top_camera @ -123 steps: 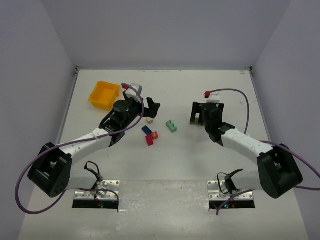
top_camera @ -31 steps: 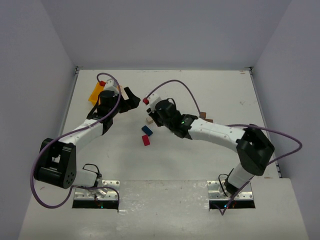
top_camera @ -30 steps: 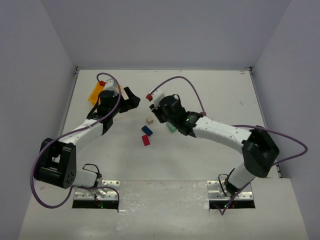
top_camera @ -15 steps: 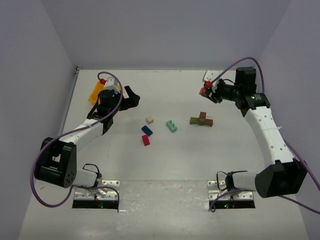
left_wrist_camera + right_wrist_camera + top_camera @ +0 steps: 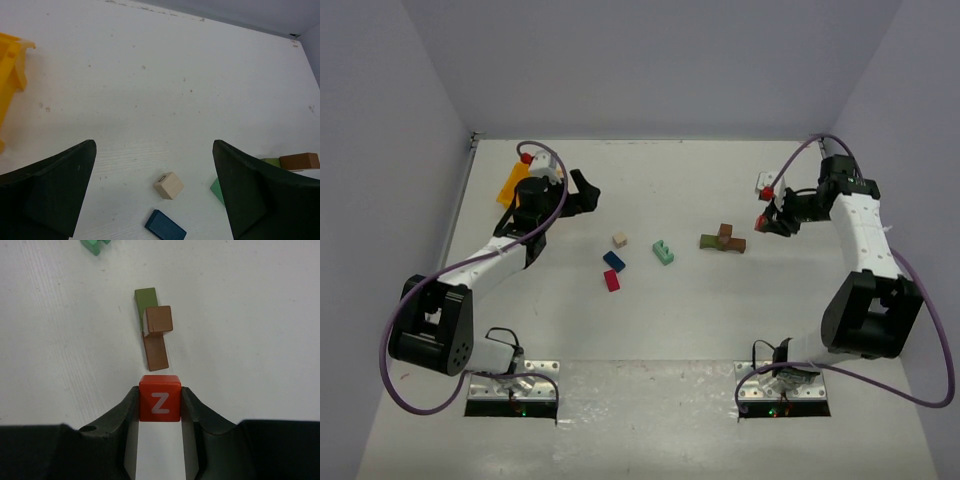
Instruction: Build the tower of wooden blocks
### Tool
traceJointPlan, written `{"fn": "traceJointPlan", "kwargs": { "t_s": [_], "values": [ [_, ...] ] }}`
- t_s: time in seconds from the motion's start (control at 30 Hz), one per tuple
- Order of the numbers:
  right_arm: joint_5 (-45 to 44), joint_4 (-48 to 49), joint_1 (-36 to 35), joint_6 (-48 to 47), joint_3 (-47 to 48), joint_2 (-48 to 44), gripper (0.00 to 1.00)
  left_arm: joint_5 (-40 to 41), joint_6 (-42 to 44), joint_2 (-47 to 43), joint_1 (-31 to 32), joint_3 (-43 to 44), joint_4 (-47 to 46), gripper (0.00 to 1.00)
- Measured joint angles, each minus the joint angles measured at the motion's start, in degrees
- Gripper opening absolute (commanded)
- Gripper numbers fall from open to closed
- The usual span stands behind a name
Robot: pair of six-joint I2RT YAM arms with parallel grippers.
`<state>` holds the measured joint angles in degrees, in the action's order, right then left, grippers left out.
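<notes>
Top external: wht table [image 5: 650, 320], gray walls [image 5: 650, 70].

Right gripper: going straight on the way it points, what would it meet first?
Probably the flat brown block, lying directly ahead of the red block in the right gripper. Height is unclear, so it might pass over.
</notes>
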<state>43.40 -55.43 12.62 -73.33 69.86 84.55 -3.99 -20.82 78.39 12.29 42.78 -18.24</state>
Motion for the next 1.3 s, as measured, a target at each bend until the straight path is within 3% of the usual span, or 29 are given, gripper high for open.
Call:
{"fn": "traceJointPlan", "kwargs": {
  "t_s": [0.57,1.3],
  "values": [
    [3.5,5.8,-0.1,3.0,-6.2,7.2,0.11,-5.4,-0.5,1.3,0.0,2.9,-0.4,1.00],
    [-4.2,15.8,-4.2,7.9,-6.4,14.6,0.16,-7.2,-0.2,2.8,0.0,4.9,-1.2,1.00]
  ]
}}
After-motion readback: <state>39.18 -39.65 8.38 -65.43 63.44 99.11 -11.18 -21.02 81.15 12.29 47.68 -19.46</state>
